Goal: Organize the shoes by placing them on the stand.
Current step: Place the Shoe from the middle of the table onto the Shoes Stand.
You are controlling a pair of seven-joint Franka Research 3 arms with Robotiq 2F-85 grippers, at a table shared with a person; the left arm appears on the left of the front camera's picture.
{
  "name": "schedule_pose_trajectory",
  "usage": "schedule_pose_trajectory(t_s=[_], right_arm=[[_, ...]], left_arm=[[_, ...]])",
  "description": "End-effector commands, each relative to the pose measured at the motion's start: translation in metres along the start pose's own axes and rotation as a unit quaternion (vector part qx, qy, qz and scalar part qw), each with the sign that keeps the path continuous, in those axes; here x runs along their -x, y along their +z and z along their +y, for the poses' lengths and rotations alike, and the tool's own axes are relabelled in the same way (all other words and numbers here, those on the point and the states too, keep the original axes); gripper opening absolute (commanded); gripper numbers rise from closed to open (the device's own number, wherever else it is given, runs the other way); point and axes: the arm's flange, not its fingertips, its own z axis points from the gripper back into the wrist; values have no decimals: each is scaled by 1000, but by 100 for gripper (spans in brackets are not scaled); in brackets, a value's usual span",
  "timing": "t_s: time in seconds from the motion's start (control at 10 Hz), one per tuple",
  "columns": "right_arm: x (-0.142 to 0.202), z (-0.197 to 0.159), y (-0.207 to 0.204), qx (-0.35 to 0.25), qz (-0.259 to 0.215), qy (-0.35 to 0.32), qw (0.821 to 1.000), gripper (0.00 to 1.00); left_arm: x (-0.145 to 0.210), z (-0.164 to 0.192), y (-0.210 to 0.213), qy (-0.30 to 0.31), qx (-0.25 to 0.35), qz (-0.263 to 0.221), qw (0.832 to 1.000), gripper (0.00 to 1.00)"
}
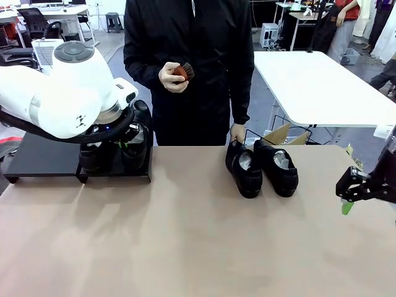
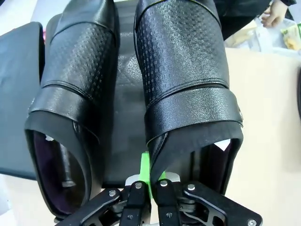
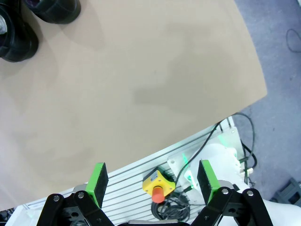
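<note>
Two black shoes (image 1: 93,158) (image 1: 135,148) stand side by side on the right section of the black stand (image 1: 37,158). In the left wrist view my left gripper (image 2: 150,181) is shut on the collar edge of the right-hand shoe (image 2: 188,80), beside the other shoe (image 2: 75,84) on the stand (image 2: 126,122). Two more shoes (image 1: 244,170) (image 1: 278,167) rest on the table, and a person's hand (image 1: 237,132) touches the left one's toe. Near the table's right edge my right gripper (image 1: 351,190) (image 3: 153,181) is open and holds nothing.
The person at the far side holds a small reddish-brown brush (image 1: 179,73) in the other hand. The stand's left section is bare. A white table (image 1: 322,86) stands behind on the right. The right wrist view looks past the table edge to a yellow emergency-stop button (image 3: 157,183).
</note>
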Motion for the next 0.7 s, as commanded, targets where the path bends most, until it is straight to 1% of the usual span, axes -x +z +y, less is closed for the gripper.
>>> schedule_pose_trajectory(t_s=[0.0, 0.3, 0.4, 0.6], right_arm=[[0, 0, 0, -2, 2, 4, 1000, 100], [0, 0, 0, -2, 2, 4, 1000, 100], [0, 0, 0, -2, 2, 4, 1000, 100], [0, 0, 0, -2, 2, 4, 1000, 100]], left_arm=[[-5, -4, -1, 6, -12, -22, 1000, 0], [-5, -3, -9, 11, -22, -13, 1000, 0], [-5, -3, -13, 12, -24, -8, 1000, 6], [-5, -3, -14, 13, -33, -7, 999, 44]])
